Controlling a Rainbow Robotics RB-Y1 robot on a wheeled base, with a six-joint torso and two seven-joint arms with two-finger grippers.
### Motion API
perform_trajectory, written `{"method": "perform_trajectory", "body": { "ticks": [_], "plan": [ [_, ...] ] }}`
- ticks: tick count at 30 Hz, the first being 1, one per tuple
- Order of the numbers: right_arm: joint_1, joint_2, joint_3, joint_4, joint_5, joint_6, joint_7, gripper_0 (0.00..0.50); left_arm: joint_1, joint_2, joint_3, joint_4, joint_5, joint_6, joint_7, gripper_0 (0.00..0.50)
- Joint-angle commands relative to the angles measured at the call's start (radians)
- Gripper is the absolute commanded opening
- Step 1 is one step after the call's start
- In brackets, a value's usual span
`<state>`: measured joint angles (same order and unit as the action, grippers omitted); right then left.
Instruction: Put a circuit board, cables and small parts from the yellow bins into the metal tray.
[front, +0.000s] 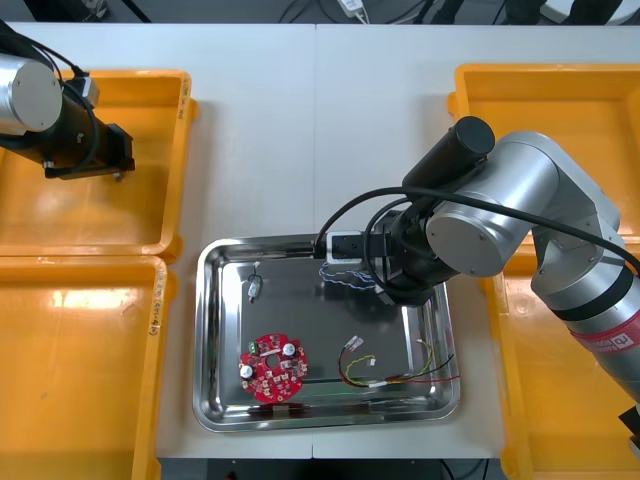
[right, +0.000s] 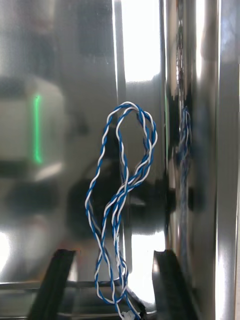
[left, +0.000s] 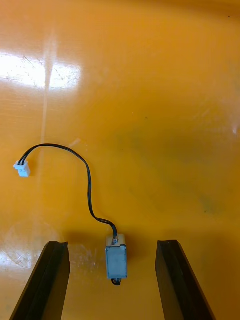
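Sharing the tray (front: 205, 330): circuit board (front: 272, 367), twisted cable (right: 120, 197).

1. The counter (front: 260, 120) is a pale off-white matte top, pretty plain, no pattern on it.
2. A thin seam (front: 315, 130) runs straight from the 12 o'clock edge toward the middle, so it reads as two slabs butted together.
3. Past the far edge at 12 o'clock there's a strip of dark floor (front: 240, 8) with loose dark cords (front: 440, 10) lying about, plus a small white plug-looking thing (front: 352, 6) just beside them.
4. Another sliver of dark floor peeks out at 6 o'clock, below the near edge.
5. Lighting is bright and comes from overhead; shadows on the counter are soft and sit close under whatever casts them.
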<state>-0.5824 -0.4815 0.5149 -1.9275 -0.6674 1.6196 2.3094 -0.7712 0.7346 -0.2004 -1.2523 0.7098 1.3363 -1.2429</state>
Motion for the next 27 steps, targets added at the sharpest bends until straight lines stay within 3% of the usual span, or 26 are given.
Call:
{"method": "perform_trajectory", "body": {
  "ticks": [1,8,21,27],
  "plan": [
    [0.006,-0.009,0.002,-0.031,0.009,-0.009,0.031,0.500,-0.028,0.006,-0.013,-0.007,0.007,-0.017,-0.086,0.500],
    [-0.002,-0.005,-0.041,-0.038,-0.012,0.033,0.031,0.500,-0.013,0.006,-0.014,-0.007,0.013,-0.040,-0.090,0.500],
    [-0.065,0.009,-0.179,-0.116,-0.058,0.255,0.002,0.500,0.013,0.006,-0.017,-0.009,0.031,-0.046,-0.099,0.500],
    [-0.094,-0.009,-0.254,-0.160,-0.074,0.300,-0.108,0.500,0.036,0.006,-0.031,-0.007,0.033,-0.069,-0.101,0.500]
  ]
}}
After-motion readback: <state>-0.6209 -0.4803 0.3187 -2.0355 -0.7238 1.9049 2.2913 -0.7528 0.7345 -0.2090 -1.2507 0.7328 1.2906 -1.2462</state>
